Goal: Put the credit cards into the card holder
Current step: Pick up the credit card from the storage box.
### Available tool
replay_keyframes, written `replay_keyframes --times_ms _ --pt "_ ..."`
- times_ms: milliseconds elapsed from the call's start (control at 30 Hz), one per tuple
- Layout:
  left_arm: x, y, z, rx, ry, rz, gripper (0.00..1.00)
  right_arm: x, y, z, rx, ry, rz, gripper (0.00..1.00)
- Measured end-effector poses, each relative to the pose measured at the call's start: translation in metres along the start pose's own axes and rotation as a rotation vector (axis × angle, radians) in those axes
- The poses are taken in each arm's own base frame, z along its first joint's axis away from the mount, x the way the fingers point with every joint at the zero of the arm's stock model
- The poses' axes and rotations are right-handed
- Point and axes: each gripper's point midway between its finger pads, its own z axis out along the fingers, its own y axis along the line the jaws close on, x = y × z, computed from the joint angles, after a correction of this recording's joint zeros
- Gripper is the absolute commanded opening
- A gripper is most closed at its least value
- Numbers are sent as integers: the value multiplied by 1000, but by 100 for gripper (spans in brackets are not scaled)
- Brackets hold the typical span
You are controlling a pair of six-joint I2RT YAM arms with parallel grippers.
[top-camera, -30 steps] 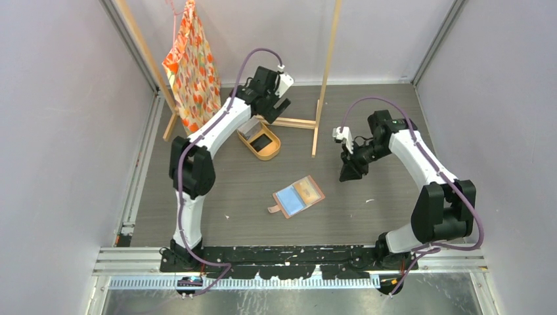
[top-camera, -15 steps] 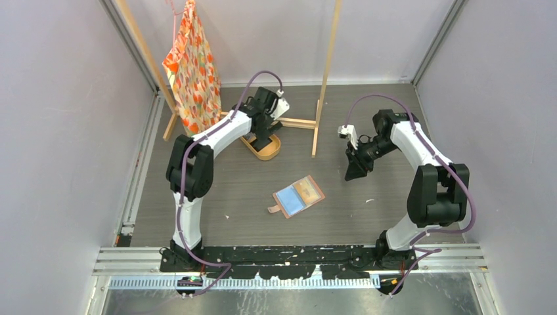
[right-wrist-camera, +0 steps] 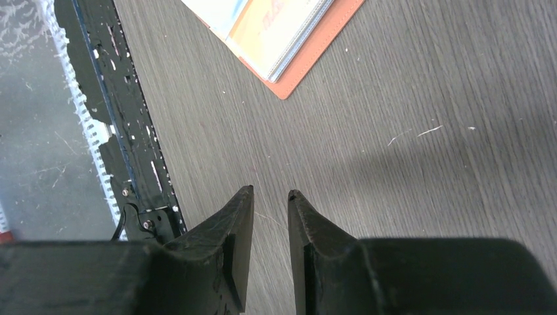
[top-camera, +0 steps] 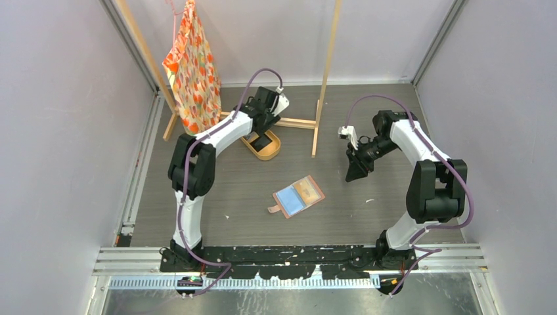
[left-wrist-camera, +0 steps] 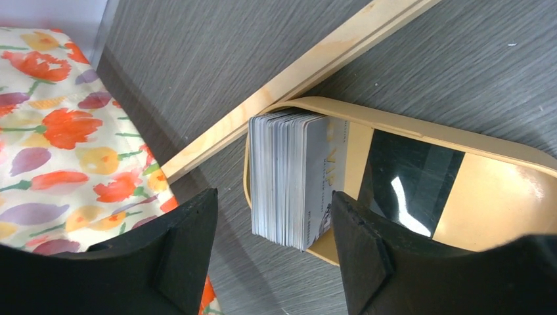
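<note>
— Where are the credit cards (left-wrist-camera: 289, 177)?

— Standing on edge in a tight stack, at one end of an oval tan tray (left-wrist-camera: 420, 125) near the far edge of the tabletop (top-camera: 394, 216), left of its middle. A glossy black rectangle (left-wrist-camera: 407, 184) lies flat in the tray beside them (a card too, perhaps; I cannot tell).

— And the left gripper (left-wrist-camera: 273, 193)?

— Down over that stack, one finger on each side. Its jaws are spread, with a gap showing on the left side, so nothing is pinched.

— What lies around the tray?

— A pale wooden rail (left-wrist-camera: 315, 72) runs just behind it, and a flowered cloth (left-wrist-camera: 59, 151) hangs off to one side.

— The card holder (top-camera: 299, 195)?

— Lying open and flat near the middle of the tabletop, its glossy pockets facing up, with its little tab pointing to the left.

— The right gripper (right-wrist-camera: 270, 197)?

— To the right of the holder and apart from it, pointing down at bare tabletop. Its fingers stand only a slit apart, with nothing between them.
</note>
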Motion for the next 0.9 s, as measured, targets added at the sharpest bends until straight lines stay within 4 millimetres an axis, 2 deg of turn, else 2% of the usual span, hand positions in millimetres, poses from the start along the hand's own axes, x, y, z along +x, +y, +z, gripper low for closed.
replay_keyframes --times_ms 333,600,900 --pt "19 -17 21 32 70 28 65 1 1 1 -8 4 -1 31" --pt "24 -9 23 -2 93 25 65 2 1 1 -15 7 7 31" --pt "25 -2 25 -39 107 20 55 3 2 2 -22 9 12 31"
